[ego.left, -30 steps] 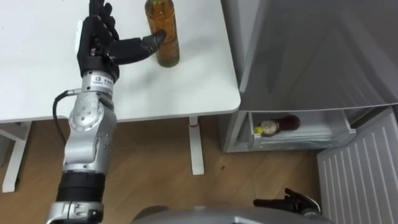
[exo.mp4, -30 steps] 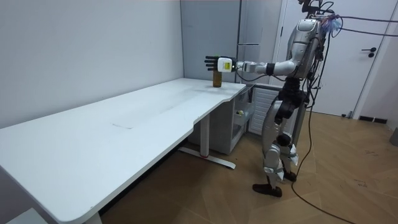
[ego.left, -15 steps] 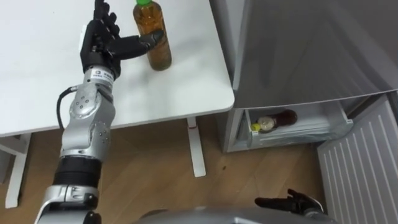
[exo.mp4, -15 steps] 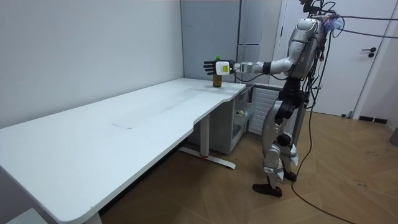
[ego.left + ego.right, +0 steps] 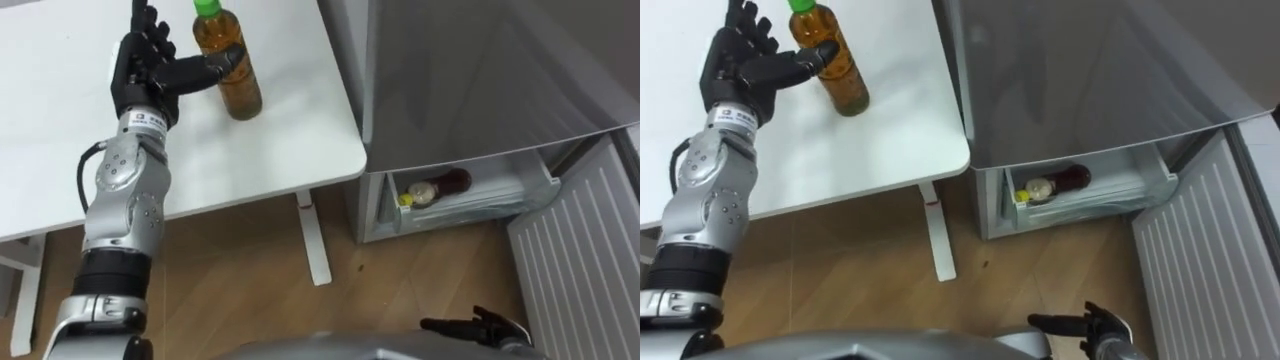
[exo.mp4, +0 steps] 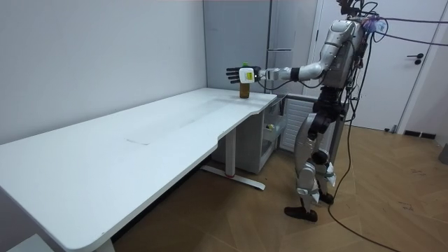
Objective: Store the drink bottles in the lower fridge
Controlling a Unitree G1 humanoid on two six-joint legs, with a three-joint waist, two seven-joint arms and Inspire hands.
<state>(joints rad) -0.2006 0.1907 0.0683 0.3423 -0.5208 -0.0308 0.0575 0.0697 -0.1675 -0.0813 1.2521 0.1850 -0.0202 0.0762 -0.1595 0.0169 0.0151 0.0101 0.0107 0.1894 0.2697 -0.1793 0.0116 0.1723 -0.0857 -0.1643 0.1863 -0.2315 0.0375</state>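
— Where is the drink?

— The clear plastic bottle of amber tea with a green cap (image 5: 228,65) stands upright on the white rectangular table (image 5: 60,140), near the table's right edge.

— And the left hand?

— The left hand (image 5: 148,72) is over the table, just left of the bottle. Its fingers are straight and spread, and the thumb reaches across in front of the bottle.

— The right one?

— The right hand (image 5: 478,326) hangs low, right of the table and well apart from it, with its fingers loosely stretched.

— What else?

— A tall grey fridge (image 5: 480,80) stands just beside the table's right edge. Its white lower compartment (image 5: 480,205) is open below tabletop level, and a dark red bottle with a yellow cap (image 5: 435,188) lies in it.
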